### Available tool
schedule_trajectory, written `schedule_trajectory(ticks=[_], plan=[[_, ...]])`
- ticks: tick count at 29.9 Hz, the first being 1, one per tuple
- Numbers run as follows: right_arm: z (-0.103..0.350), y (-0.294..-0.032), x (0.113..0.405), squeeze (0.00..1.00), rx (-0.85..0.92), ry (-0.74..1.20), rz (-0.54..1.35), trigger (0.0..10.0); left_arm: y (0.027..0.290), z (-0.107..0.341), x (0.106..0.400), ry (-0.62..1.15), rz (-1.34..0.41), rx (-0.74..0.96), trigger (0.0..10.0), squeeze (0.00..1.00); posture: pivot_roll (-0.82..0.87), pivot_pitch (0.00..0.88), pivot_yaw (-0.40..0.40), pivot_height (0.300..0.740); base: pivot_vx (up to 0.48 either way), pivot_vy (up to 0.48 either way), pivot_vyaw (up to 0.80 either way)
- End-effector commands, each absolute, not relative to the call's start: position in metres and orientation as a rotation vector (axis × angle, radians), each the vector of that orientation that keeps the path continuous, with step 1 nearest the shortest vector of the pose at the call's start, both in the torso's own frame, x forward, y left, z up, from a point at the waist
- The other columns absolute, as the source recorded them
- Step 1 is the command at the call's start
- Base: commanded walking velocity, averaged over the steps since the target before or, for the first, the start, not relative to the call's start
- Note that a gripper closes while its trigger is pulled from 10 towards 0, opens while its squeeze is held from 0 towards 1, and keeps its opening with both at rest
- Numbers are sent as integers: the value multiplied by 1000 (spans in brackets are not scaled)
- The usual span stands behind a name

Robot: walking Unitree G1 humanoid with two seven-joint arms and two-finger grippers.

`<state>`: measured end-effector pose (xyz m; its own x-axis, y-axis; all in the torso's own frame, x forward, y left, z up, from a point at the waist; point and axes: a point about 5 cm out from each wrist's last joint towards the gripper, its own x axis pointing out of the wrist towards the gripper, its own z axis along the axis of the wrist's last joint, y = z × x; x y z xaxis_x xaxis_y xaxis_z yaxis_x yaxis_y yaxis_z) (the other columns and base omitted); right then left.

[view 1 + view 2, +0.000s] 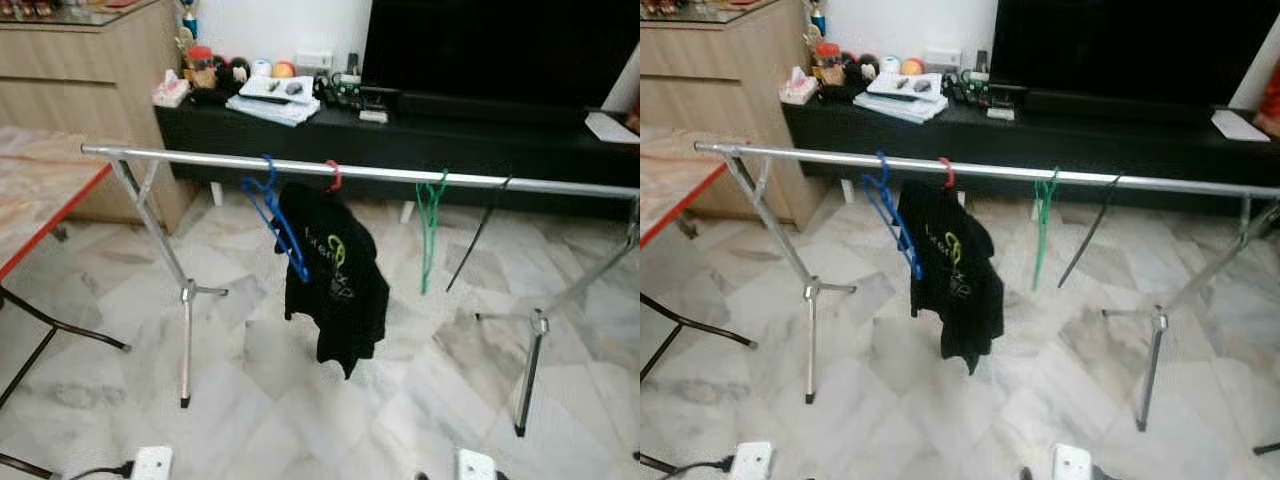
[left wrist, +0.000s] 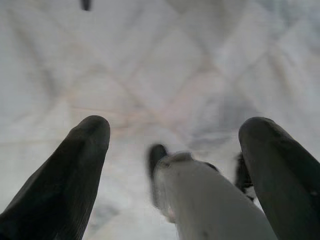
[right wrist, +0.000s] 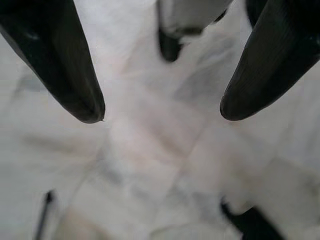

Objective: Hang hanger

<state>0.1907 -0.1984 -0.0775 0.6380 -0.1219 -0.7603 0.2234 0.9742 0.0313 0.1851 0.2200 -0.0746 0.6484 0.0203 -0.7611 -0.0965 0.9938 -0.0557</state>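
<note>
I'm looking at a marble-tiled floor (image 1: 300, 400) with a black TV console (image 1: 420, 140) along the far wall and a silver garment rack (image 1: 360, 172) standing across the room in front of it, its rail running from the left side to the right edge of the head views. On that rail hangs a black T-shirt (image 1: 332, 280) on a red hanger (image 1: 334, 176), a little left of the rail's middle. Just beside it toward the rail's left end hangs a bare blue hanger (image 1: 272, 215), touching the shirt's shoulder. Toward the right end hang a green hanger (image 1: 430, 225) and, next to it, a thin black hanger (image 1: 478, 235), tilted. All the hangers sit up on the rail, well apart from both claws, which point down at the floor. In the left wrist view the left gripper (image 2: 175, 135) has its fingers spread wide with nothing between them but tile and the robot's own leg. In the right wrist view the right gripper (image 3: 162, 112) is likewise parted and empty over the marble.
</note>
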Motion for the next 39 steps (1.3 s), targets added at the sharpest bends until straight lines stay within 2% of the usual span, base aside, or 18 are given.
schedule_trajectory(ticks=[1, 10, 20, 36, 39], plan=[[-81, -190, 187, 0, 151, 869, -195, 10000, 227, -77, 178, 892, 74, -70, 10000, 0, -55, 82, -17, 740, 0, -428, 0], [-82, -190, 184, 0, 146, 886, -200, 10000, 218, -73, 189, 859, 45, -60, 10000, 0, -48, 95, -22, 740, 0, -374, 0], [-82, -192, 183, 0, 136, 881, -204, 10000, 219, -78, 180, 879, 61, -57, 10000, 0, -68, 88, -33, 740, 0, -310, 0], [-84, -195, 180, 0, 116, 901, -196, 10000, 216, -80, 176, 879, 78, -72, 10000, 0, -83, 48, -37, 740, 0, 0, 0], [-84, -194, 179, 0, 116, 907, -193, 10000, 216, -80, 177, 881, 65, -62, 10000, 0, -84, 41, -32, 740, 0, 0, -715]])
